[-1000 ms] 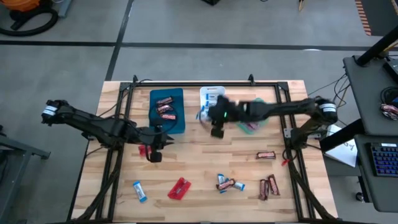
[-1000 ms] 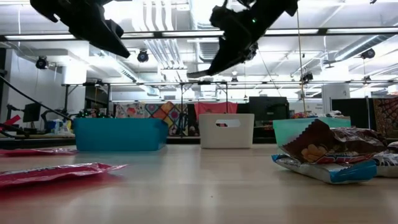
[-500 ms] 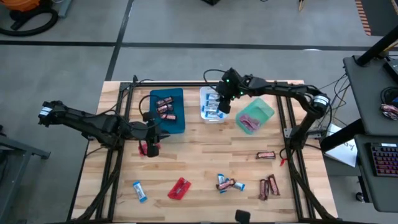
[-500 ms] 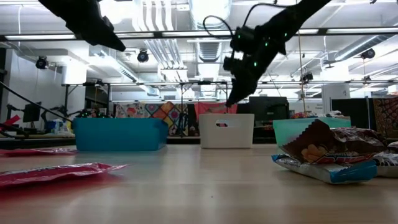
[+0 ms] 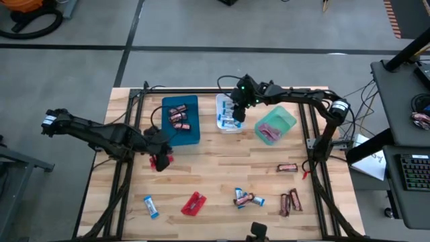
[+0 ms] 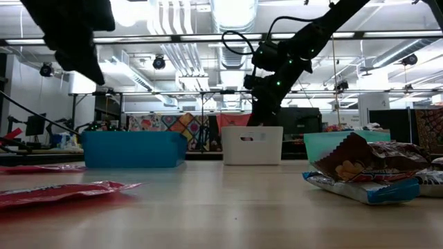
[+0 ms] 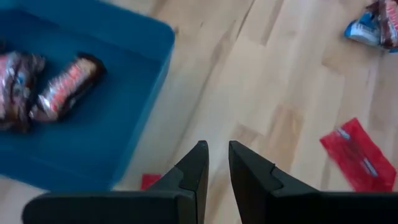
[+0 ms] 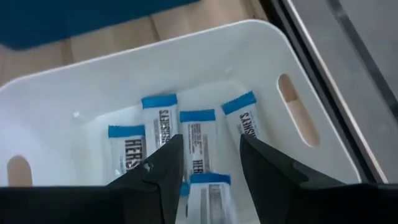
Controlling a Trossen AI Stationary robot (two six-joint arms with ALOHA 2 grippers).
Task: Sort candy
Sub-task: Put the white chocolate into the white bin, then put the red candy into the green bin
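The left gripper hangs over the table just near of the blue tray, its fingers close together with only a narrow gap and nothing between them; a small red piece of candy lies beneath it. Three dark brown-red bars lie in the blue tray. To the right, the right gripper is poised over the white tray, fingers parted; a blue-and-white bar sits between them, but whether it is gripped or already loose cannot be told. Four more blue-and-white bars lie flat on the white tray's floor. Farther right, the green tray holds pink packets. On the near part of the table, left to right: a blue-and-white bar, a red packet, a small mixed cluster, a pair of dark bars, and one dark bar farther back.
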